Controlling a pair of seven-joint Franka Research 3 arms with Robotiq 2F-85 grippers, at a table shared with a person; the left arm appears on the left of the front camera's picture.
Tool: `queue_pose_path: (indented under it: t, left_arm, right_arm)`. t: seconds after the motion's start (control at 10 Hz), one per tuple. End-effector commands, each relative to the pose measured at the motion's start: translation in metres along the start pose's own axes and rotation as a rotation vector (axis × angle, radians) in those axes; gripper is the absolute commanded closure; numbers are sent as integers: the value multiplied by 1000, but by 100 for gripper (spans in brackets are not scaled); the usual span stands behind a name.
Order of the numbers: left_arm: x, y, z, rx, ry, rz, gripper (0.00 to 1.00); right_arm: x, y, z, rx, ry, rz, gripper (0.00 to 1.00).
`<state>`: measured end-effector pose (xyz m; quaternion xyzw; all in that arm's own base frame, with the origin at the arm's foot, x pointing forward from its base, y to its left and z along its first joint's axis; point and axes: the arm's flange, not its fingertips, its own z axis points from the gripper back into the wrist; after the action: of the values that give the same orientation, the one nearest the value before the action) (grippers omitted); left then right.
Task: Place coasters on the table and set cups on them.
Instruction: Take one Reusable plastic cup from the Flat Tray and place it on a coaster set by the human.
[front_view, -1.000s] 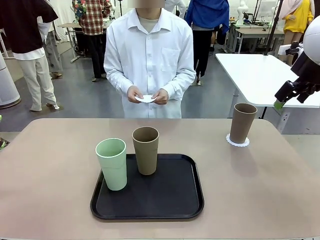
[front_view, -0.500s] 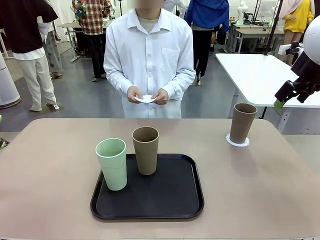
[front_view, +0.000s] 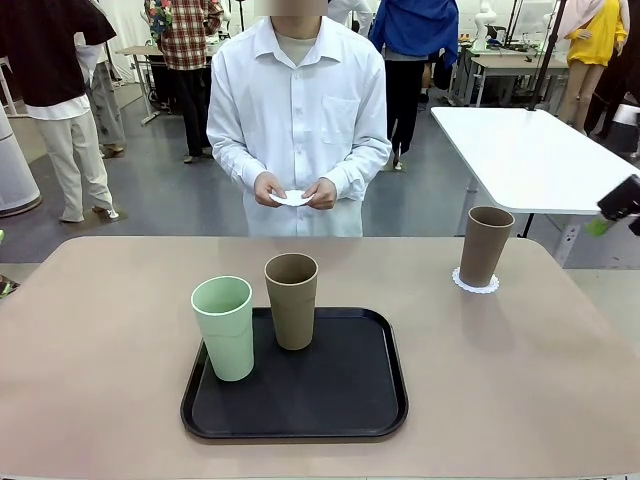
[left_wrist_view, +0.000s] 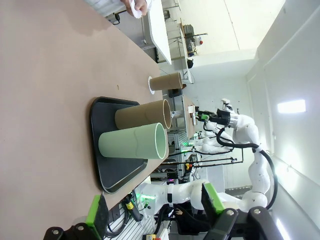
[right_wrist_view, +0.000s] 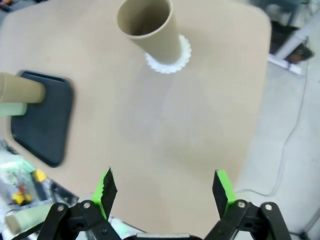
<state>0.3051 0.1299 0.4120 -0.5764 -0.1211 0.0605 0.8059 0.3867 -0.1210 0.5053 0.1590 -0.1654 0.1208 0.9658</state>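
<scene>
Two matte cups stand on the black tray (front_view: 375, 400): a mint cup (front_view: 224, 327) and a tan cup (front_view: 292, 300). Right of the tray, a third cup (front_view: 485, 246) sits on a lacy coaster (front_view: 475, 284) on the beige worktop (front_view: 100, 350). Beyond the tray, a person's hands (front_view: 322, 192) pinch another coaster (front_view: 291, 198). Far right of the tray, the blurred right pincer (front_view: 605, 220) has drawn back to the frame edge since a second ago. Left wrist: the left pincer (left_wrist_view: 152, 205) gapes wide, empty. Right wrist: the right pincer is spread fully, holding nothing.
</scene>
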Motion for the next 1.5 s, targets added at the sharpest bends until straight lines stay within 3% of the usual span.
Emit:
queue_pose_path:
  t: [0.0, 0.2, 0.5, 0.7, 0.9, 1.1, 1.4]
  left_arm:
    - [-1, 0, 1, -9, -2, -10, 0]
    - [-1, 0, 1, -9, -2, -10, 0]
    - [-1, 0, 1, -9, -2, -10, 0]
    - [-1, 0, 1, -9, -2, -10, 0]
    - [-1, 0, 1, -9, -2, -10, 0]
    - [-1, 0, 1, -9, -2, -10, 0]
    - [-1, 0, 1, -9, -2, -10, 0]
  right_arm:
    - [-14, -49, 1, 367, -31, -102, 0]
    - [-34, -85, -12, 607, -108, -181, 0]
    - [-72, -122, -31, 769, -169, -295, 0]
    - [-79, -131, -50, 806, -179, -325, 0]
    - [-84, -129, -58, 779, -279, -367, 0]
    - [-84, -131, -59, 784, -279, -370, 0]
    - [-81, -131, -56, 810, -185, -318, 0]
